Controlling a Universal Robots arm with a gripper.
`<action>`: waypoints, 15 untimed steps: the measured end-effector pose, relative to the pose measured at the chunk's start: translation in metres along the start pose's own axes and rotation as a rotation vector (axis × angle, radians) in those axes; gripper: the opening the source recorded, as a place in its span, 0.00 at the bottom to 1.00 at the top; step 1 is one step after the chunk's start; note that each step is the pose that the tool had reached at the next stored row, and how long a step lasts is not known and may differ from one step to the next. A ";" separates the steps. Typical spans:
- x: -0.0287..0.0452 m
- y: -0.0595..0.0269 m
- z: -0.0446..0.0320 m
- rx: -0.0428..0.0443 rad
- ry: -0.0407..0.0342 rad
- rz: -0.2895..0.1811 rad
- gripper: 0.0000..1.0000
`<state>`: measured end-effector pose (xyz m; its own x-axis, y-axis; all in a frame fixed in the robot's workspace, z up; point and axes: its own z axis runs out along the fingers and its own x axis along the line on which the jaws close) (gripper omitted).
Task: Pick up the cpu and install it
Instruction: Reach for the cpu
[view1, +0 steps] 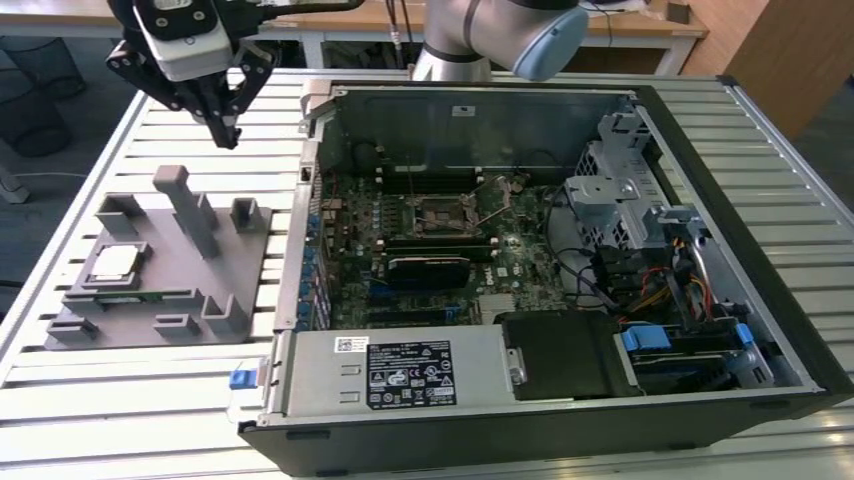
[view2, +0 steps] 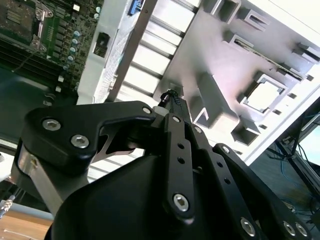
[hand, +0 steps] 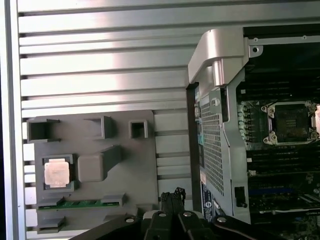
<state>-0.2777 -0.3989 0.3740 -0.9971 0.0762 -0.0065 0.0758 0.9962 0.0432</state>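
Observation:
The cpu (view1: 114, 263), a small square chip with a silver-grey top, lies in a recess of the grey fixture plate (view1: 167, 270) at the exterior view's left; it also appears in both wrist views (hand: 56, 173) (view2: 265, 95). My gripper (view1: 224, 135) hangs high above the slatted table, past the fixture's far end and well away from the cpu. Its black fingers (hand: 172, 197) are pressed together with nothing between them. The bare socket (view1: 441, 213) sits in the middle of the motherboard inside the open computer case (view1: 694, 130) and shows in the first wrist view (hand: 292, 122).
Tall grey posts (view1: 187, 205) rise from the fixture plate. A green memory stick (hand: 80, 204) lies in a slot beside the cpu. The case's metal wall (hand: 217, 55) stands between fixture and motherboard. A drive cage (view1: 627, 200) and cables crowd the case's right side.

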 end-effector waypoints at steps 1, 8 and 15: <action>0.0025 -0.0002 0.0002 0.0000 0.0000 0.000 0.11; 0.0246 -0.0021 0.0046 0.0000 0.0000 0.000 0.11; 0.0419 -0.0035 0.0072 0.0002 0.0011 0.000 0.11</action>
<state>-0.3197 -0.3989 0.3664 -0.9971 0.0763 -0.0055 0.0760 0.9962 0.0430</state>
